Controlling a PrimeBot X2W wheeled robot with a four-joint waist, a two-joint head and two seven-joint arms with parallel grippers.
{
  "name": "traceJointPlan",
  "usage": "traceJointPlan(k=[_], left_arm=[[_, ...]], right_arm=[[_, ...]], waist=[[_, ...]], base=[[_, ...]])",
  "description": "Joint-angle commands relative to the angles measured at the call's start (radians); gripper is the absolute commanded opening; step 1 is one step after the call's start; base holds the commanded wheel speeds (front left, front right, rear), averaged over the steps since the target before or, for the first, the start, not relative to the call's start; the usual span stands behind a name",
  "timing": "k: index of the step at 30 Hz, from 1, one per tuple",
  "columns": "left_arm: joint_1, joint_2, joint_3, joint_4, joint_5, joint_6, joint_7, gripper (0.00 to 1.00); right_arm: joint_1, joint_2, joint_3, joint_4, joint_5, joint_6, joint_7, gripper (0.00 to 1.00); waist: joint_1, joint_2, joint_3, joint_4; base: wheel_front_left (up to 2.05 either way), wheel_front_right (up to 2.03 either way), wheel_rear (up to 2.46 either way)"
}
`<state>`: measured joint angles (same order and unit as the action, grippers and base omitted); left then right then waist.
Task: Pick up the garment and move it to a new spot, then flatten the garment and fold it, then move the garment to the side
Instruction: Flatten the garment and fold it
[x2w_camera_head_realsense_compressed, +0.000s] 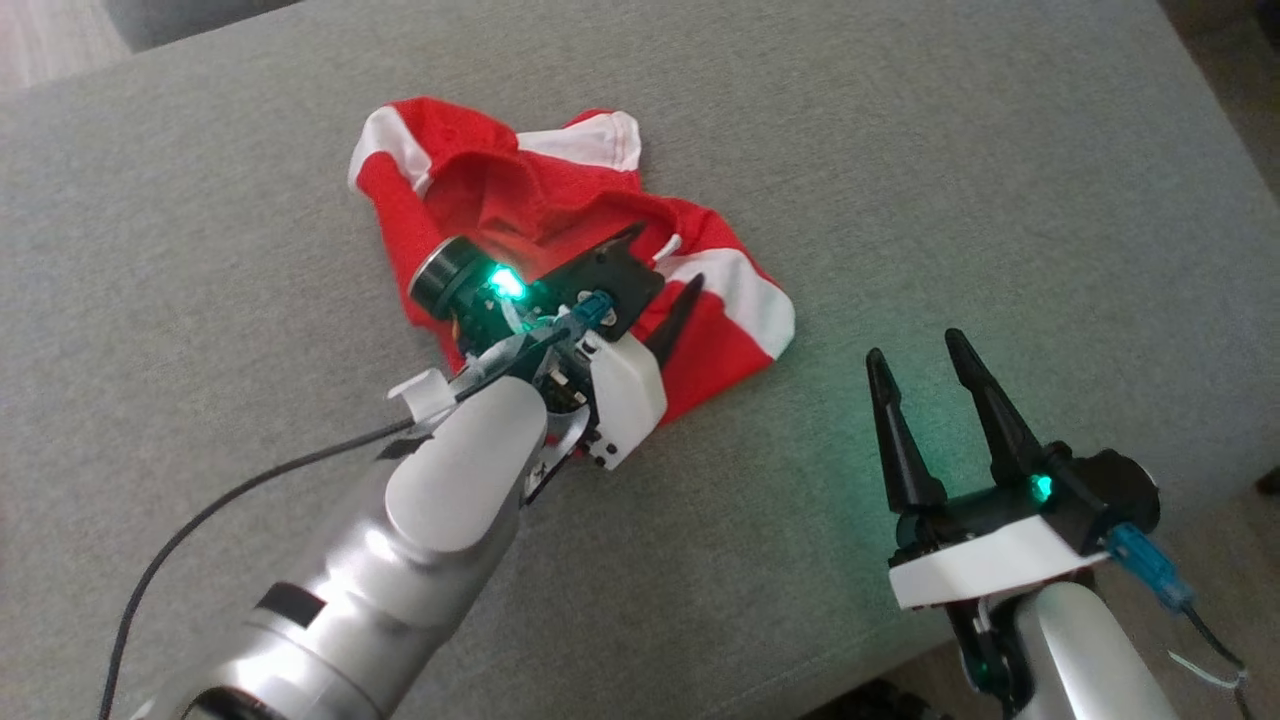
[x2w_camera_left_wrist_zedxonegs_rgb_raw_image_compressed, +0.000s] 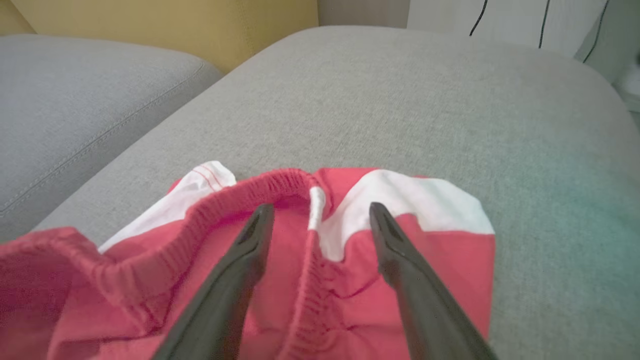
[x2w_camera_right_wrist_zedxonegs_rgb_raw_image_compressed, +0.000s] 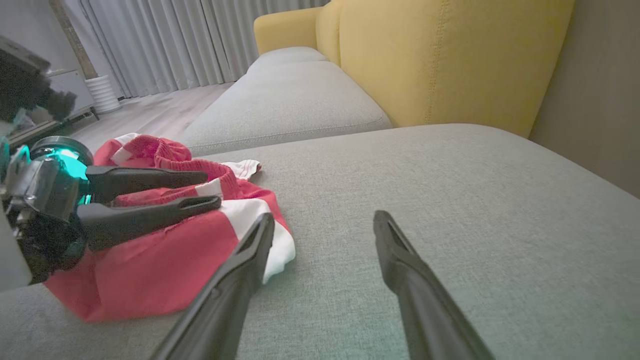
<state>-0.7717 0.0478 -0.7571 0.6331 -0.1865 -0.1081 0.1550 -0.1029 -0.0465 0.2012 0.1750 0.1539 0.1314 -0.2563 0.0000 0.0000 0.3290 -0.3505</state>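
The garment (x2w_camera_head_realsense_compressed: 520, 195) is a pair of red shorts with white bands, lying crumpled on the grey cushion (x2w_camera_head_realsense_compressed: 900, 150). My left gripper (x2w_camera_head_realsense_compressed: 668, 255) hovers low over its right part, open, with nothing held. In the left wrist view the left gripper (x2w_camera_left_wrist_zedxonegs_rgb_raw_image_compressed: 321, 207) has its two dark fingers straddling the elastic waistband of the garment (x2w_camera_left_wrist_zedxonegs_rgb_raw_image_compressed: 440, 250). My right gripper (x2w_camera_head_realsense_compressed: 915, 345) stands open over bare cushion to the right of the garment, apart from it. The right wrist view shows the right gripper (x2w_camera_right_wrist_zedxonegs_rgb_raw_image_compressed: 325, 216) open, with the garment (x2w_camera_right_wrist_zedxonegs_rgb_raw_image_compressed: 150, 270) and the left gripper (x2w_camera_right_wrist_zedxonegs_rgb_raw_image_compressed: 211, 189) at its left.
A second grey seat cushion (x2w_camera_right_wrist_zedxonegs_rgb_raw_image_compressed: 285, 105) adjoins across a seam, backed by a yellow sofa back (x2w_camera_right_wrist_zedxonegs_rgb_raw_image_compressed: 450, 60). The cushion's edge drops off at the near right (x2w_camera_head_realsense_compressed: 1180, 520). A black cable (x2w_camera_head_realsense_compressed: 200, 520) trails from my left arm. Curtains (x2w_camera_right_wrist_zedxonegs_rgb_raw_image_compressed: 175, 40) and floor lie beyond.
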Motion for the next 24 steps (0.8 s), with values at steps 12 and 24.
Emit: traceJointPlan(k=[12, 24], left_arm=[[-0.034, 0.003, 0.049, 0.038, -0.103, 0.021, 0.024, 0.00], [-0.103, 0.003, 0.059, -0.062, -0.239, 0.042, -0.039, 0.00]], right_arm=[[0.002, -0.004, 0.041, -0.021, 0.012, -0.001, -0.006, 1.00], [0.045, -0.004, 0.043, -0.013, -0.002, -0.001, -0.006, 1.00]], waist=[[0.0000, 0.0000, -0.030, -0.043], [0.0000, 0.0000, -0.152, -0.075]], base=[[0.00, 0.00, 0.00], [0.00, 0.00, 0.00]])
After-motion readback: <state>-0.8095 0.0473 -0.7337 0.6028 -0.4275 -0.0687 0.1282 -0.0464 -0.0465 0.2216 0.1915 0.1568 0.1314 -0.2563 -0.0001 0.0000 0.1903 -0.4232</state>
